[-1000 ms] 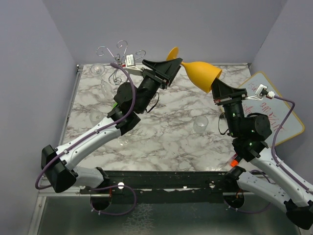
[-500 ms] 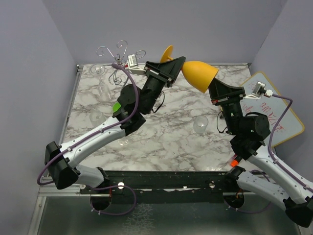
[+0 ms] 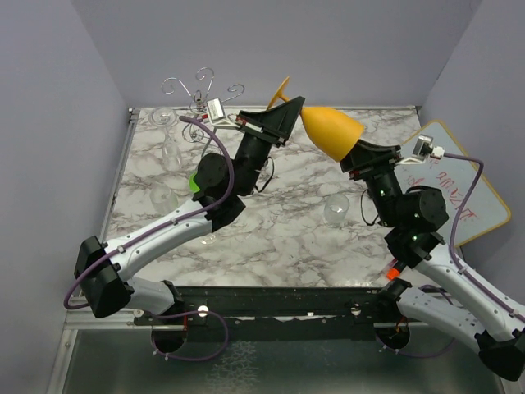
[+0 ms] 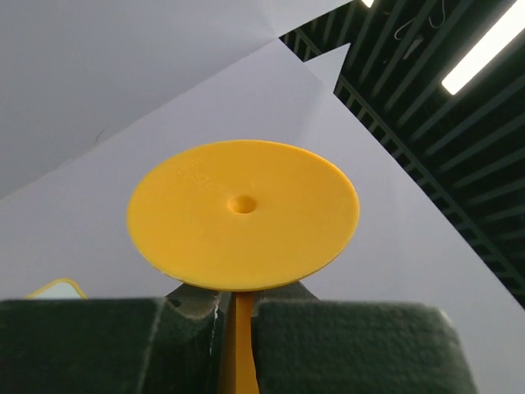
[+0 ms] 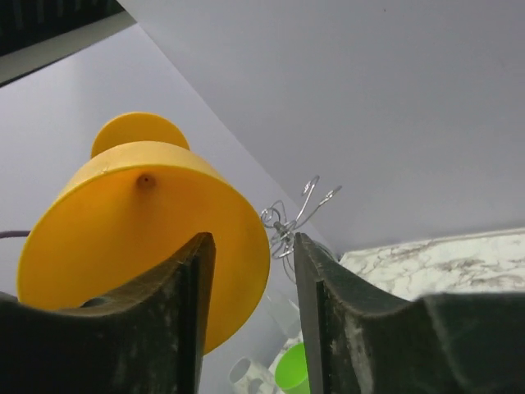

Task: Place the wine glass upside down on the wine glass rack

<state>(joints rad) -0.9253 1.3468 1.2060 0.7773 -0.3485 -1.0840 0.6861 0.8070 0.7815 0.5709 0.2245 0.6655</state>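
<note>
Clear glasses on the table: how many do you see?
5 clear glasses: one in the back left corner, one just in front of it, one at the left edge, one near left, one centre right. More may be hidden.

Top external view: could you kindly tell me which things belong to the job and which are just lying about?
Job: yellow wine glass, wine glass rack, left hand, right hand.
Lying about: clear glass by the right arm, clear glasses at the left, whiteboard.

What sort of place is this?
Probably a robot lab test cell, not a home: plain purple walls box in a marble-patterned table, a whiteboard leans beside it, strip lights overhead.
</note>
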